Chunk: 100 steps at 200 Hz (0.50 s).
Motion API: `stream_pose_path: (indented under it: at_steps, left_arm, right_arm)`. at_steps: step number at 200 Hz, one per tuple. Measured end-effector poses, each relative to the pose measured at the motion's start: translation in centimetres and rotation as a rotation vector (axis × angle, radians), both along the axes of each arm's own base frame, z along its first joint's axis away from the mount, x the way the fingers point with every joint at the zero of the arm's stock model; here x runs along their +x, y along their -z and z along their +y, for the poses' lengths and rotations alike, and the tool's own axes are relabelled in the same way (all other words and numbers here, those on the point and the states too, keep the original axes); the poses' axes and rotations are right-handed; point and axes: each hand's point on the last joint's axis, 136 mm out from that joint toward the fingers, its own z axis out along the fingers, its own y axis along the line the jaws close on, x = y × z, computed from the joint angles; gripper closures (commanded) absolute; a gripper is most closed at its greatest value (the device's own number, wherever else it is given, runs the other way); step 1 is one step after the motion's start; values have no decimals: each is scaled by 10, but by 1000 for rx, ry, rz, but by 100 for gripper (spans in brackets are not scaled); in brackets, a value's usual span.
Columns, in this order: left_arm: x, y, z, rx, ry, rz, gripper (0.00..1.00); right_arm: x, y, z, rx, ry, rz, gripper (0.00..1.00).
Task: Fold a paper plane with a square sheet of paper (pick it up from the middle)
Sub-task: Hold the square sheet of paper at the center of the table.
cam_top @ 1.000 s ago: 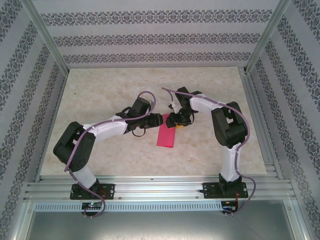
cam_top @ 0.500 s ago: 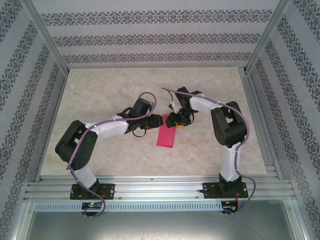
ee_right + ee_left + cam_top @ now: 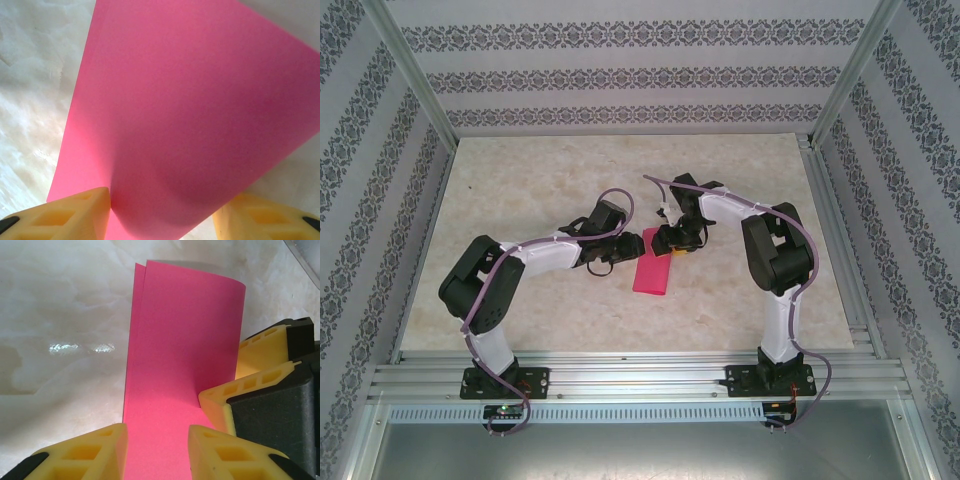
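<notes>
our left tool straddles the square sheet of paper, half open. the right tool: over the sheet, half open too.

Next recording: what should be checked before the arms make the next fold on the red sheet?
1. The square sheet of paper lies folded in half on the table: ok.
2. Layer edges matched: not ok, a thin strip of the lower layer shows along one side.
3. Top layer flat: not ok, it bows up.
4. The left tool straddles the sheet's end, jaws open: ok.
5. The right tool is over the sheet, jaws open: ok.
6. Crease sharpness: cannot tell.
</notes>
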Motion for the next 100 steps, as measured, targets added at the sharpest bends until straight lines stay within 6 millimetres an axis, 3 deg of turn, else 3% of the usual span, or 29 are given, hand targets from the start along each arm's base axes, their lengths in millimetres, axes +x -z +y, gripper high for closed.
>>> stream_pose_path:
  at_steps: [45, 100]
  left_arm:
    - [7, -4, 11, 49, -52, -25, 63]
    - [10, -10, 9, 34, -65, -31, 63]
  right_arm:
    - [2, -4, -2, -18, -23, -5, 44]
    - [0, 1, -3, -30, -39, 14, 45]
